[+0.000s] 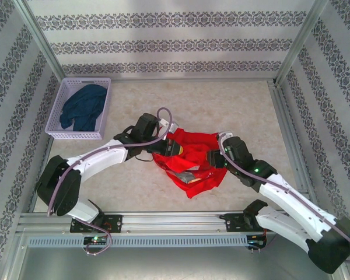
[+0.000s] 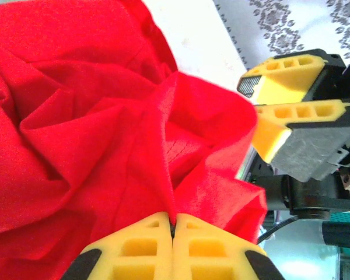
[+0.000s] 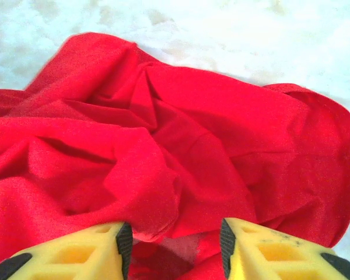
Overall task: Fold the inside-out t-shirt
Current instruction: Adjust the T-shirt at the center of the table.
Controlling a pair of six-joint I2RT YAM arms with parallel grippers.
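- Two arms reach inward in the top external view toward a bright red soft fabric t-shirt (image 1: pixel 192 154), which lies crumpled in a heap at the middle of the pale marbled table (image 1: pixel 221 105). The left gripper (image 1: pixel 170 146) is at the heap's left edge and the right gripper (image 1: pixel 213 158) at its right edge, both against the cloth. From this height I cannot tell how their fingers stand. A small patch of print shows toward the heap's near side. Well apart, at the far left, stands a white plastic lattice basket (image 1: pixel 76 135) holding a dark blue garment (image 1: pixel 84 108).
- Left wrist view: the two yellow fingers (image 2: pixel 134 245) are pressed together, pinching a ridge of the red cloth that rises from between them. The right gripper's yellow fingers appear just beside the fabric's far rim, with a gap between them.
- Right wrist view: the yellow fingers (image 3: pixel 76 254) stand apart, not closed on anything, with rumpled red folds lying under and between them on the table.
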